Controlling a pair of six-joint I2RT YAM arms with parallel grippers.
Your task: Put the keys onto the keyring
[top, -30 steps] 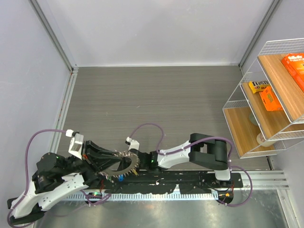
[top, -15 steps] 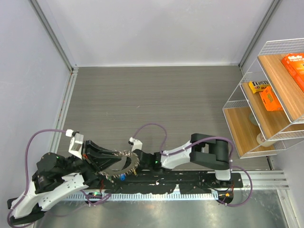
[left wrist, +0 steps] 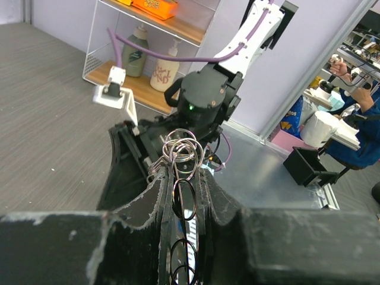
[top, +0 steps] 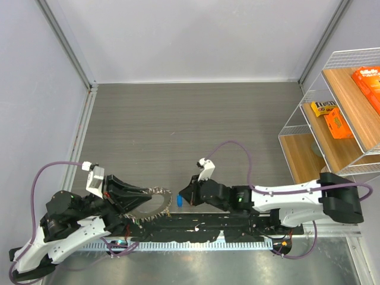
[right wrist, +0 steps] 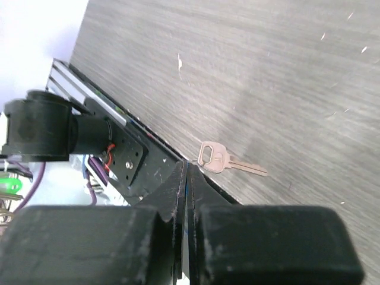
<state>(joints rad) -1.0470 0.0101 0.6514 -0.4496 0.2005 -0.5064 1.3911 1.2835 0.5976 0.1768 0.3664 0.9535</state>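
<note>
The right gripper (right wrist: pixel 185 168) has its fingers pressed together. A thin blue sliver shows in the seam between them, so it seems to be pinching the blue key (top: pixel 180 202), though the wrist view is too tight to be sure. From above, that key pokes out past the fingertips, pointing toward the near edge of the worktop and just beside the keyring's toothed rim but apart from it. The left gripper (left wrist: pixel 181 178) is clamped on the keyring, holding it tilted above the near edge of the worktop (top: pixel 196 124). A cluster of small loops (left wrist: pixel 181 151) stands up beyond that gripper's tips, facing the right arm. A second, plain key (right wrist: pixel 224 159) with no coloured head lies flat on the worktop just past the right fingertips, its blade pointing away from them. The keys look light, stiff and thin, and bare metal will probably slip, so the best hold is a pinch across the flat faces that leaves the hole in the head clear for threading. The flat one offers little edge to catch, so it may need tipping or sliding first. The keyring looks rigid in its rim, but its loops hang loose and will likely swing or spring shut when pushed.
</note>
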